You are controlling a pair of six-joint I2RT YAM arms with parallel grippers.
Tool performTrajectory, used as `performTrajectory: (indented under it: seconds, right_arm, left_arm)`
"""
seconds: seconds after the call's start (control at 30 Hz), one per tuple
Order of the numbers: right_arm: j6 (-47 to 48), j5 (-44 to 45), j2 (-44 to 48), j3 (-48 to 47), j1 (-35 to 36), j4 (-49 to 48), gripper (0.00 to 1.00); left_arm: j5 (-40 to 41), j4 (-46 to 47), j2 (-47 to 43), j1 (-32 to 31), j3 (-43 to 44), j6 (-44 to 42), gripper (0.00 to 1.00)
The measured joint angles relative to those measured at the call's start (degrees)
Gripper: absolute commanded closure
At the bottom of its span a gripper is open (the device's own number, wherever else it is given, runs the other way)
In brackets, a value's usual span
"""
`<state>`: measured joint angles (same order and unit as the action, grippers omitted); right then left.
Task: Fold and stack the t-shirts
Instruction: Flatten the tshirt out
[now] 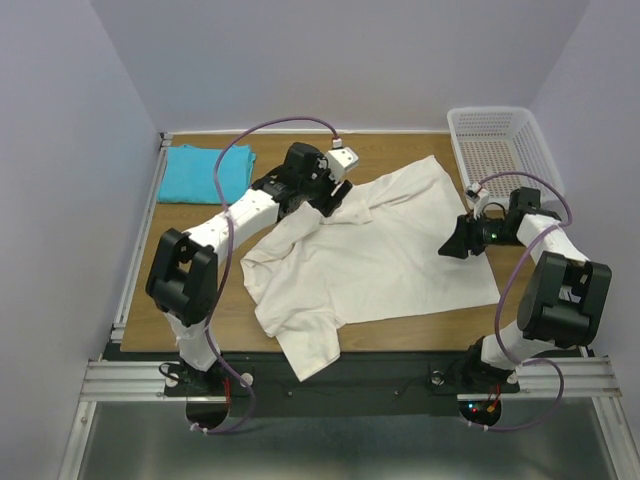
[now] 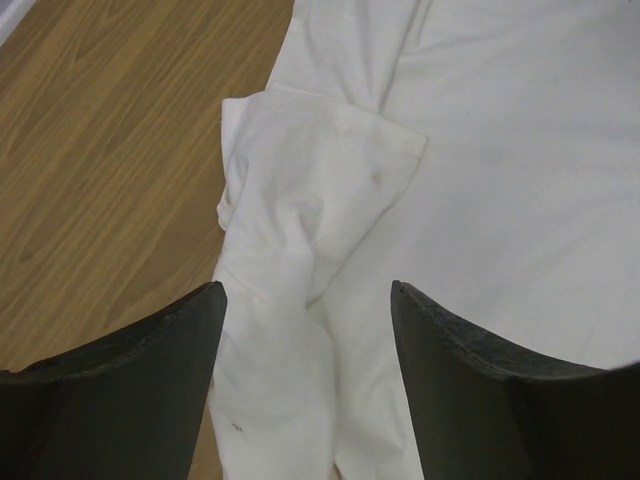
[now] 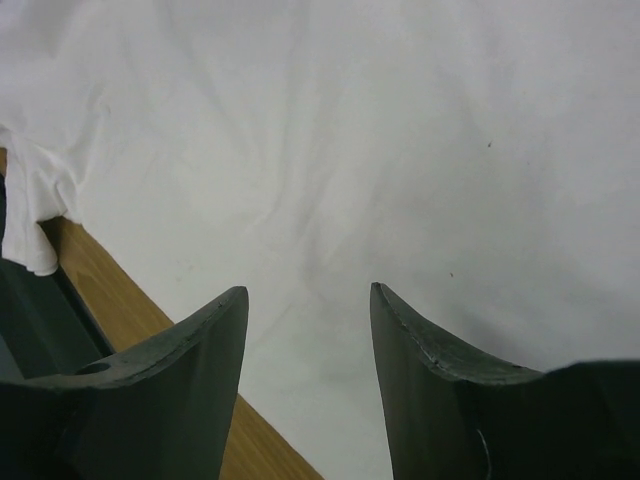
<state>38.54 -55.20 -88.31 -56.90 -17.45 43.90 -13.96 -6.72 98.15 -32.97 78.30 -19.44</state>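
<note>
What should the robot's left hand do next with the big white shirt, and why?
Probably lower the left gripper and pinch the bunched sleeve lying right under its open jaws. The cream shirt lies spread out and rumpled, not folded, while the turquoise shirt already looks folded in the far corner.

The white-and-black left arm [image 1: 235, 215] reaches forward and inward, its dark two-finger left pincer [image 2: 305, 290] pointing down with jaws parted; the matching right arm [image 1: 545, 250] bends inward, its dark right pincer [image 3: 308, 290] likewise parted.
</note>
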Motion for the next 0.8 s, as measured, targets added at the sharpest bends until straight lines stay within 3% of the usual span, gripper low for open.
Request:
performTrajectory:
  seconds: [0.4,0.8]
  right_arm:
    - [-7.32,2.78,0.59,0.61,0.0,-5.33,0.43]
    - [-8.44,4.39,0.59,1.57,0.0,-5.84,0.43]
  left_arm:
    - [6.14,-0.31,18.12,-8.72,12.09,0.5,0.36]
    - [11.32,-1.6,25.88,-8.81,19.56,7.17,0.42]
